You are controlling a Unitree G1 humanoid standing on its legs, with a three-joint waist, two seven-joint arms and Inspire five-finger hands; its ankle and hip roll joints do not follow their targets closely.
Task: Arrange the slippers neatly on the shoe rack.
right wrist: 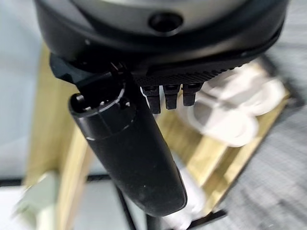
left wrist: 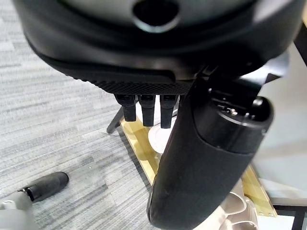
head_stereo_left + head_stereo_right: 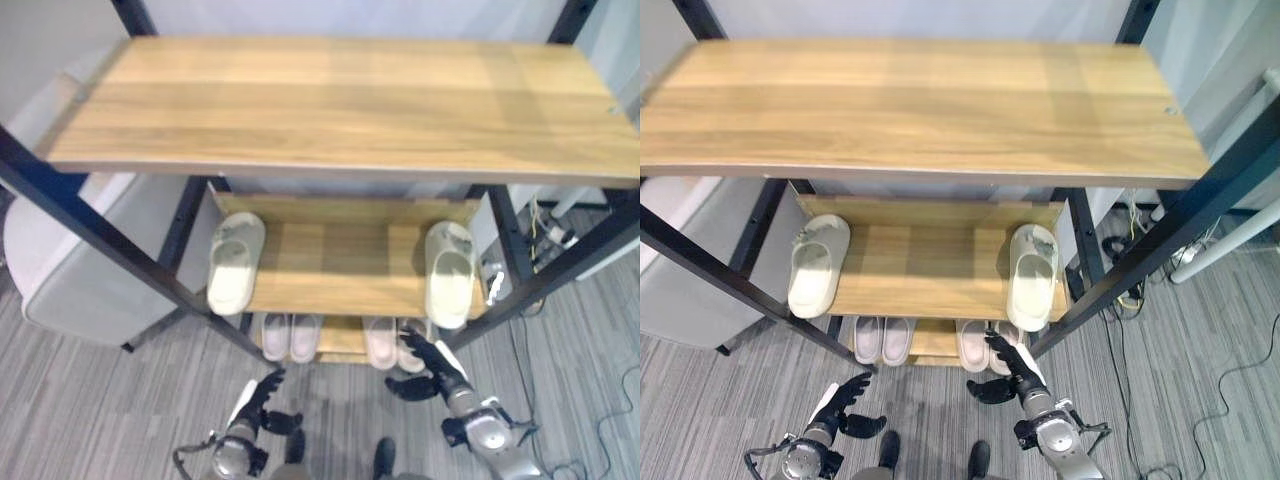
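Note:
Two cream slippers lie far apart on the middle shelf of the shoe rack: one at the left end, one at the right end. On the bottom shelf two pale pink pairs stand side by side, the left pair and the right pair. The top shelf is bare. My right hand hovers low before the right pair, open and holding nothing; those slippers show past its fingers. My left hand hangs open above the carpet in front of the left pair.
Black metal posts frame the rack on both sides. A pale grey box-like object stands to the rack's left. Cables and a power strip lie to its right on the grey carpet.

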